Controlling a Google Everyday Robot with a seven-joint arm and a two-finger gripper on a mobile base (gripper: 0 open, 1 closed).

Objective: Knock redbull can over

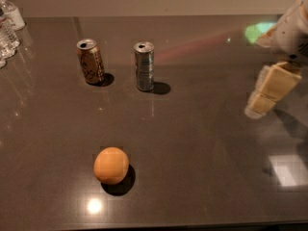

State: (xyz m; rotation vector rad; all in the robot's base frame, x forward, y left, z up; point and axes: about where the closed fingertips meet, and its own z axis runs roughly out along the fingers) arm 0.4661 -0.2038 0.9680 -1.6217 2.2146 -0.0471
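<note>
The redbull can [144, 66], slim and silver-grey with bluish markings and a silver pull-tab top, stands upright on the dark table [202, 143], in its far middle part. My gripper [263, 99], beige and cream, hangs at the right edge of the camera view, above the table. It is far to the right of the can and a little nearer to the camera, not touching it. Nothing shows in the gripper.
A wider brown-gold can [90, 61] stands upright to the left of the redbull can. An orange [111, 165] lies near the front of the table. Clear plastic water bottles [8, 30] stand at the far left edge.
</note>
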